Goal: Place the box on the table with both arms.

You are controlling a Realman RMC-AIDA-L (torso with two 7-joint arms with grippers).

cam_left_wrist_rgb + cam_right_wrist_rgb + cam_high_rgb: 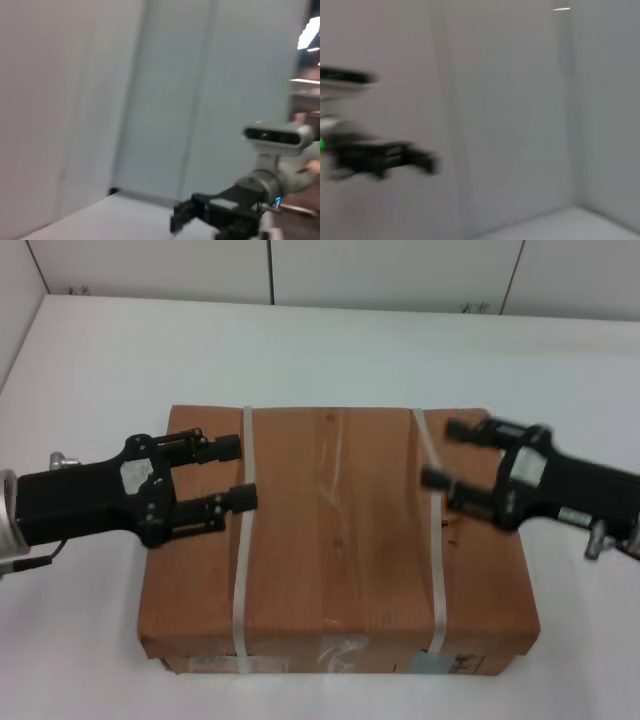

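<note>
Box (pixel 335 550) on table (pixel 90 370), wall (pixel 390 270) behind.

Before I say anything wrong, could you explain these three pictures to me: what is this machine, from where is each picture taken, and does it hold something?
It is a robot with two arms. The head picture looks down at a white table with a brown cardboard box lying on it. The left gripper and right gripper are above the box, both open, holding nothing. The other two pictures come from wrist cameras; each shows mostly walls and the opposite arm's gripper.
</note>
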